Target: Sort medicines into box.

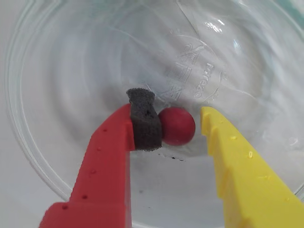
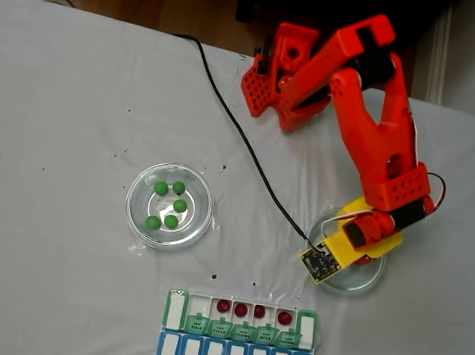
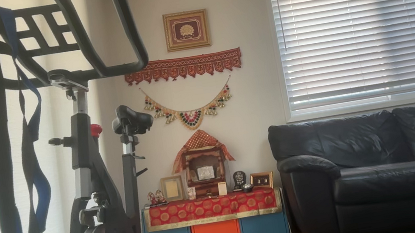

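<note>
While the claw (image 1: 180, 128) stands slightly open around a dark red ball (image 1: 176, 126) (touching its foam pad), closing comes next.

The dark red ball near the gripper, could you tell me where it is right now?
In the wrist view the dark red ball lies inside the clear glass dish, between the gripper's foam-padded red finger and yellow finger.

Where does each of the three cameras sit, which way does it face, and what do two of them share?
Wrist view: rides the gripper, looking down at a red ball in a glass dish, between its fingers.
Fixed view: above the table, looking down at arm, pill box, green balls.
Other view: low, facing a sofa.
Shared: wrist and fixed views show that dish.
</note>
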